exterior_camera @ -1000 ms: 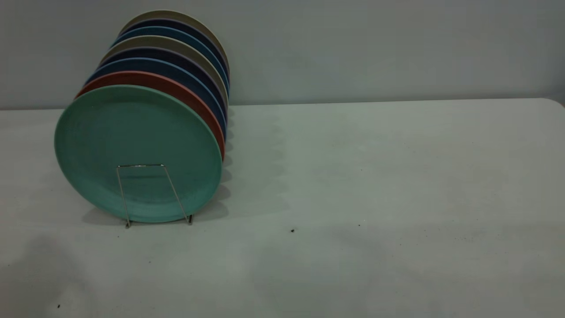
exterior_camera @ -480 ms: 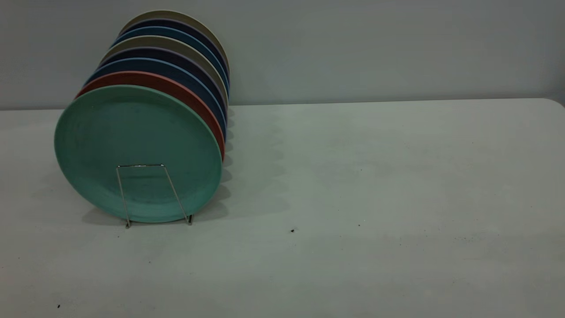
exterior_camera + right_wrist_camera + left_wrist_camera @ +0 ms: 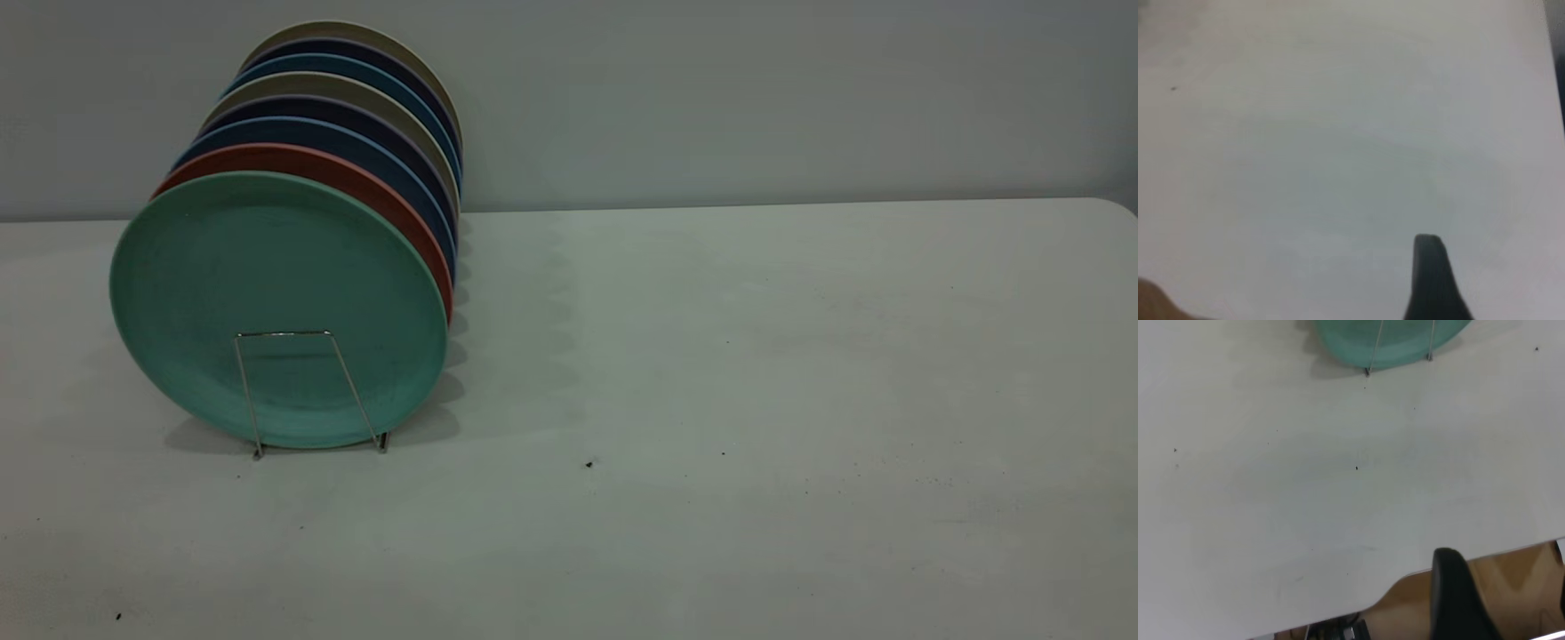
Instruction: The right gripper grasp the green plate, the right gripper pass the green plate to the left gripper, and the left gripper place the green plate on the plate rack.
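The green plate (image 3: 276, 293) stands on edge at the front of the plate rack (image 3: 284, 333), leaning on the salmon-pink plate behind it. A silvery wire loop crosses its lower face. Neither gripper shows in the exterior view. In the left wrist view the plate's lower rim (image 3: 1391, 347) and the rack's feet (image 3: 1367, 368) are far off, and a black part of the left gripper (image 3: 1458, 600) hangs over the table's front edge. In the right wrist view a black part of the right gripper (image 3: 1431, 280) is above bare table, with nothing held.
Behind the green plate the rack holds a salmon-pink plate (image 3: 356, 178), several dark blue ones and beige ones (image 3: 356, 36). The white table (image 3: 711, 356) stretches right of the rack. Its front edge (image 3: 1405, 577) gives way to a brown floor.
A faint shadow on the table's front left has faded away. The green plate, the rack and the other plates have not moved.
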You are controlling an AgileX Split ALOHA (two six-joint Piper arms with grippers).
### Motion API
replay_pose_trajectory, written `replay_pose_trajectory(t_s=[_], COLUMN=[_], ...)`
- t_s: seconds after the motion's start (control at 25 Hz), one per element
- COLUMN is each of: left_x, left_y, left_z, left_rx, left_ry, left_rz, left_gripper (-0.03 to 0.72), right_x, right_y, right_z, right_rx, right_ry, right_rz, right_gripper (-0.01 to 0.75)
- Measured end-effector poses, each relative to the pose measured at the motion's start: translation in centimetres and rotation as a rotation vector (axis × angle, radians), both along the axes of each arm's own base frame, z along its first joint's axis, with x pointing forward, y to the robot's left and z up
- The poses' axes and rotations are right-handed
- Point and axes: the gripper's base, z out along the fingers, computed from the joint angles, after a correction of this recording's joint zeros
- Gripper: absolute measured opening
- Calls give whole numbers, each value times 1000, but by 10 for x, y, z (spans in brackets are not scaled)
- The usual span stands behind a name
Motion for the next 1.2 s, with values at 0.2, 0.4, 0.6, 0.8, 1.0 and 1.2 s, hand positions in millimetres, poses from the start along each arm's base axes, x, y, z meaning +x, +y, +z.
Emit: replay_pose_trajectory(t_s=[0.2, 0.4, 0.6, 0.8, 1.0, 1.2], left_x=[-14, -13, -13, -13, -13, -16], left_y=[6, 14, 16, 16, 16, 16], left_z=[-25, -42, -42, -42, -42, -41], left_rx=[12, 54, 53, 55, 53, 51], left_ry=[-31, -16, -24, -24, -25, -46], left_rz=[83, 168, 194, 195, 197, 197], left_gripper=[505, 519, 520, 520, 520, 520], right_x=[0, 0, 0, 0, -1, -2], right_y=[0, 0, 0, 0, 1, 2], right_z=[0, 0, 0, 0, 0, 0], right_rx=[0, 0, 1, 1, 2, 3], right_ry=[0, 0, 0, 0, 0, 0], right_rz=[22, 23, 24, 24, -87, -215], right_gripper=[493, 493, 493, 493, 493, 493])
